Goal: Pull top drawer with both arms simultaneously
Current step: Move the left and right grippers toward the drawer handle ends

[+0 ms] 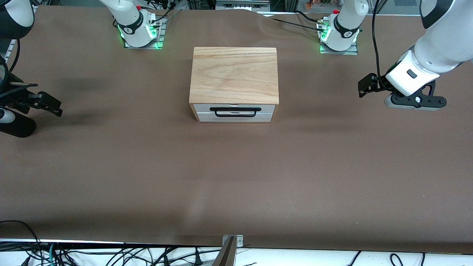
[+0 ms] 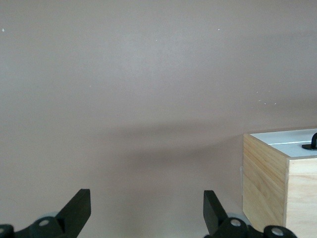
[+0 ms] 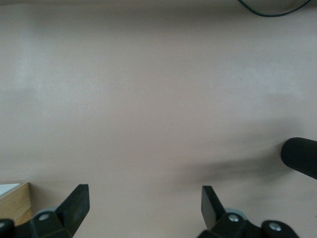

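Note:
The top drawer (image 1: 201, 108) is closed in a box with an oak-grain top (image 1: 234, 75) at the table's middle. It has a white front and a wide black bar handle (image 1: 235, 111). My left gripper (image 1: 365, 86) hangs over bare table toward the left arm's end, well apart from the box, open and empty. Its wrist view shows open fingers (image 2: 79, 208) and the box corner with the white front (image 2: 280, 138). My right gripper (image 1: 50, 103) hangs over the table toward the right arm's end, open and empty (image 3: 144, 208). A box corner (image 3: 14, 198) shows there.
A lower drawer front (image 1: 207, 118) sits under the top one. The brown table cover (image 1: 236, 177) spreads around the box. A black rounded part (image 1: 16, 126) of the right arm sits below the right gripper and also shows in the right wrist view (image 3: 301, 156).

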### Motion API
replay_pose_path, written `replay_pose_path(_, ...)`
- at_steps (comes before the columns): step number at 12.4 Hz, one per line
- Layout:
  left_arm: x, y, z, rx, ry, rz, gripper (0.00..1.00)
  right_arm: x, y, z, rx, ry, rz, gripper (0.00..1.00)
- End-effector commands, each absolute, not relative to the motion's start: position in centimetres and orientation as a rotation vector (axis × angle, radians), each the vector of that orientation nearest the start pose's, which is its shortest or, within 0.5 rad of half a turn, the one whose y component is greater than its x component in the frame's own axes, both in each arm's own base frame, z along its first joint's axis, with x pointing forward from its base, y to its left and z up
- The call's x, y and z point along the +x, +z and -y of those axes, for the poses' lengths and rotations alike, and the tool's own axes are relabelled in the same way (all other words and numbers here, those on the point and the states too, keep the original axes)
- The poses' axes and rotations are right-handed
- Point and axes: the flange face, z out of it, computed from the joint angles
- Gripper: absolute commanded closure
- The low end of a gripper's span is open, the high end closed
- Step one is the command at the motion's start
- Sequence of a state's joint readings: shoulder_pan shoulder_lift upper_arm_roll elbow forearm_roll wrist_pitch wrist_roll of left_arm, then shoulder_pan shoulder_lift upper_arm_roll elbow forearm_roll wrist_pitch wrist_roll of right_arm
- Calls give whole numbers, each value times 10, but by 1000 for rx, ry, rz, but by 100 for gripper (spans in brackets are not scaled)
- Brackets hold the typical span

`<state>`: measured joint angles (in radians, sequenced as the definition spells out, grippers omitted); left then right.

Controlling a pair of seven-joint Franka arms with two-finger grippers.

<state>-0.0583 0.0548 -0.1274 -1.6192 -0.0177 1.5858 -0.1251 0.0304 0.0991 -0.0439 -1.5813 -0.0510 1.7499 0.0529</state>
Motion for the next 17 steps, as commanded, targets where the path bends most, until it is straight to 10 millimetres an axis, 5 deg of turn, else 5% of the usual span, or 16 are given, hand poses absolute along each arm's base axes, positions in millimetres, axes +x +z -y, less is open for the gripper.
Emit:
replay_pose_path(1, 562, 574, 133, -3130, 164, -202, 0, 600, 584, 10, -3189, -108, -105, 0)
replay_pose_path(4, 560, 564, 164, -3193, 215, -262, 0, 600, 584, 10, -3189, -108, -105, 0)
replay_pose_path(8, 573, 522, 190, -3438, 450, -235, 0, 600, 583, 10, -3190, -107, -97, 0)
replay_pose_path(10, 581, 499, 193, -3479, 539, -212, 0, 610, 558, 6, -3192, -39, -93, 0)
replay_pose_path(12, 585, 497, 200, -3503, 494, -213, 0, 618, 536, -5, -3174, 20, -75, 0)
replay_pose_path(17, 609, 447, 225, -3788, 668, -136, 0, 637, 457, -63, -2863, 230, -116, 0)
